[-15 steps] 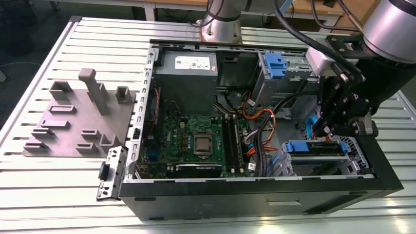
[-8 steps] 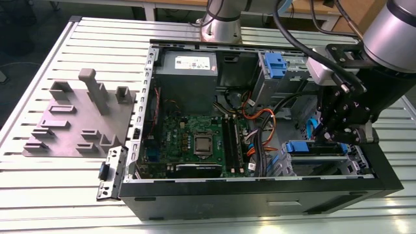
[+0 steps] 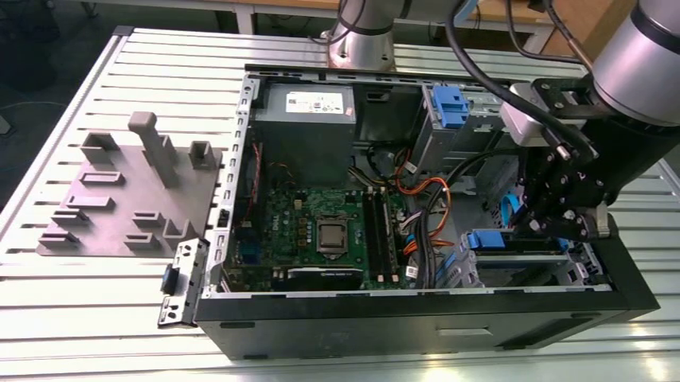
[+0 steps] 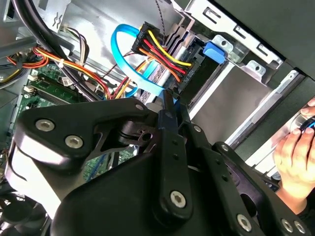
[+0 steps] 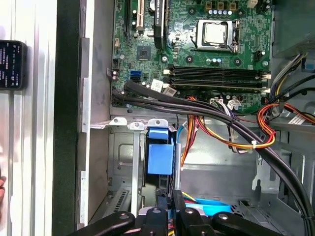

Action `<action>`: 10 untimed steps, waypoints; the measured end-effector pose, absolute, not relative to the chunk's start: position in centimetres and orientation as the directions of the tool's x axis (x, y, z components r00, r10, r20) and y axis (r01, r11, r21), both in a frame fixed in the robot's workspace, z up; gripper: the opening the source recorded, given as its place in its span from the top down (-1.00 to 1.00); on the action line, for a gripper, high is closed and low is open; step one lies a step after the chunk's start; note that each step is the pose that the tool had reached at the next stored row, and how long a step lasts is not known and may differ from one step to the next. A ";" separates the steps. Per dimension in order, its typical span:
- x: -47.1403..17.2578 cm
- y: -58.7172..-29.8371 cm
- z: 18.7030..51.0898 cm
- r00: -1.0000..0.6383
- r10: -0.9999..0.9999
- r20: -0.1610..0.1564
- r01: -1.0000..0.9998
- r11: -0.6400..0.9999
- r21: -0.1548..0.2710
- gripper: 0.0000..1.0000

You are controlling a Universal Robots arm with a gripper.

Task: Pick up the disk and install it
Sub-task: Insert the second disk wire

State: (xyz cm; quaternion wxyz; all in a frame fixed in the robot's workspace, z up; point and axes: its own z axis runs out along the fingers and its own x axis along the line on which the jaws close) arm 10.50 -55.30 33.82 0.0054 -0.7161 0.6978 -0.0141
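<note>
Black and angular, the pincer [image 3: 558, 215] hangs inside the open computer case [image 3: 425, 322] at the mouth of the silver drive cage [image 3: 521, 263], and it is nearly closed. Just beside its tip, the disk [image 5: 160, 157] sits in the cage with its long dark side and blue bracket end showing. That end faces the motherboard [image 3: 318, 231], and the long axis appears to run back into the cage, away from the board.
</note>
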 end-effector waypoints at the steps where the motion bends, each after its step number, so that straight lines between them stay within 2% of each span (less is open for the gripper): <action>1: 10.5 -55.3 33.8 0.026 -1.000 0.013 -0.999 -0.027 -0.028 0.68; 10: 10.5 -55.4 33.7 0.028 -1.000 0.013 -0.999 -0.028 -0.030 0.68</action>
